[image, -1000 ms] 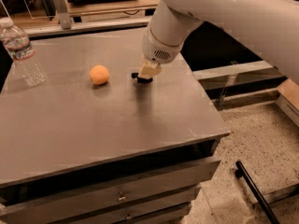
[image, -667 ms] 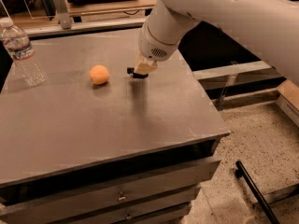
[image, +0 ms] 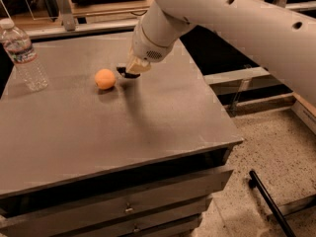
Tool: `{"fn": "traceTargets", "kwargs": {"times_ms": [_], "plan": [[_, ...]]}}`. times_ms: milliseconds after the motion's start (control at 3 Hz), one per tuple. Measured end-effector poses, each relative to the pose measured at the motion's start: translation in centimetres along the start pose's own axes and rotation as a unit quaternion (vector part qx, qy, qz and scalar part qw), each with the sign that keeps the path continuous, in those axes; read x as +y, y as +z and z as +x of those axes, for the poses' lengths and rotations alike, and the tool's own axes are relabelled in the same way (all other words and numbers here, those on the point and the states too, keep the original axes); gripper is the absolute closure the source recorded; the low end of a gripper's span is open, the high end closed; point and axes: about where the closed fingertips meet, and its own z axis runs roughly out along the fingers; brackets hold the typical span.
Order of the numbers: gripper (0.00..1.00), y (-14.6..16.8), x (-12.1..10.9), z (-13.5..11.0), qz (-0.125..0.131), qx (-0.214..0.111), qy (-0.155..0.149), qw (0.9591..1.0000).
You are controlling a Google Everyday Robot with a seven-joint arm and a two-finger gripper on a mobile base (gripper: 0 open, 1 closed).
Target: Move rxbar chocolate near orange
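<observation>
The orange (image: 105, 78), small and round, sits on the grey table top (image: 123, 137) left of centre. My gripper (image: 132, 70) hangs from the big white arm just right of the orange, a small gap away. Its beige fingers (image: 138, 64) are shut on the rxbar chocolate (image: 125, 72), of which only a dark end shows, sticking out toward the orange. The bar is held slightly above the table, with its shadow underneath. The rest of the bar is hidden by the gripper.
A clear plastic water bottle (image: 23, 53) stands at the table's far left. Drawers (image: 128, 209) run under the front edge. A shelf and rails lie behind the table. A black bar (image: 269, 201) lies on the speckled floor at the right.
My gripper has carried the dark bar left and slightly back, from the table's middle to just right of the orange. The orange and bottle have not moved.
</observation>
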Motion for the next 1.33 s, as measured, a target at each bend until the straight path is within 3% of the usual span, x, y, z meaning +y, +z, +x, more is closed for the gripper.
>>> {"fn": "traceTargets", "kwargs": {"times_ms": [333,667,1333], "plan": [[1.0,0.0,0.0,0.0,0.0,0.0,0.0,1.0],[0.86,0.04,0.07,-0.11,-0.001,0.0,-0.001,1.0],[0.39,0.11,0.2,-0.33,-0.002,0.0,-0.003,1.0]]}}
